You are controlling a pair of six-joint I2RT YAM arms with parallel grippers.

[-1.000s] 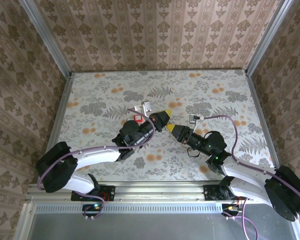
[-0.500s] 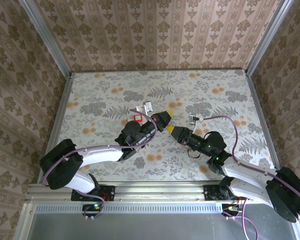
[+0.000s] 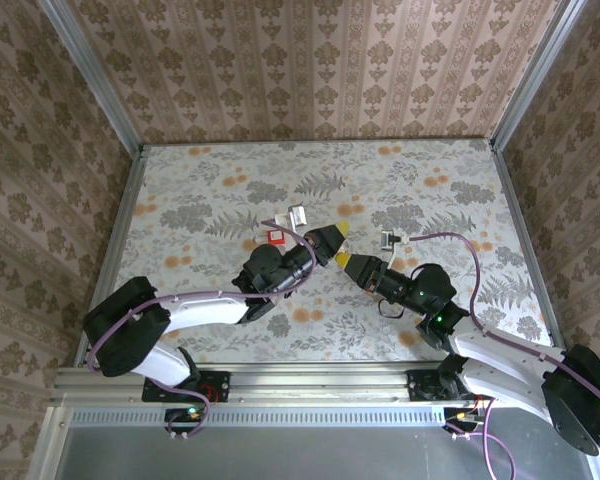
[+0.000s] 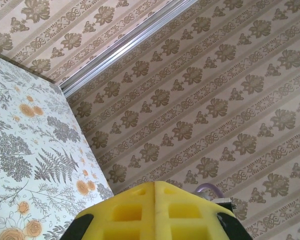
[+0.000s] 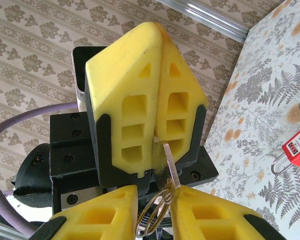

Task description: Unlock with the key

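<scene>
Top view, step: passing the key [image 5: 168, 162] from one arm to the other in the air looked to be the step in hand, since the left gripper [image 3: 330, 239] and the right gripper [image 3: 349, 261] met tip to tip. The lock was not yet touched.
Top view, padlock: the red padlock [image 3: 276, 236] lay on the table [image 3: 200, 180]. The left gripper's tip was near it on its right. The right gripper was beyond that, farther from the padlock and toward the arm bases.
Top view, next move: it probably called for one firm grip on the key before the other let go, then a turn back toward the padlock.
Left wrist view, fingers: the left gripper's yellow fingers [image 4: 130, 212] were pressed flat together with no gap at the seam. Anything pinched there was hidden from this camera.
Right wrist view, left fingers: they were closed on the key, whose metal shank stuck out of their seam, well apart from the padlock.
Right wrist view, right fingers: they stood a narrow gap apart with the key ring [image 5: 151, 217] in it. I could not tell whether they had clamped it.
Right wrist view, padlock: it lay on the table, clear of both grippers.
</scene>
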